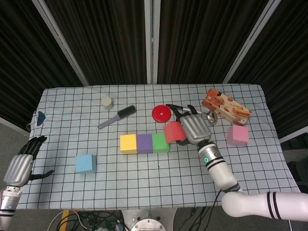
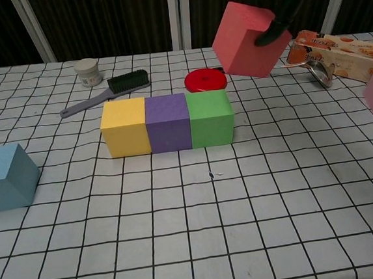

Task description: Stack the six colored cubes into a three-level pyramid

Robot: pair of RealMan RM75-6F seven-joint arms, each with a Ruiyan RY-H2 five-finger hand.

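I have the red cube (image 2: 249, 39) gripped in the right robot hand (image 1: 191, 128), tilted in the air above and just right of the green cube (image 2: 210, 118) ending the yellow-purple-green row. This starts the second level; next I must level it and lower it across a seam. The left robot hand (image 1: 21, 166) hangs empty, fingers apart, off the surface's (image 1: 144, 178) edge.

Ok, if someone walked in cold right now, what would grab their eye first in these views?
Probably the red cube, tilted and held in the air by the right hand just above and right of the green cube. Next, the tidy row of yellow cube, purple cube and green at the table's middle. The left hand waits open at the table's left edge.
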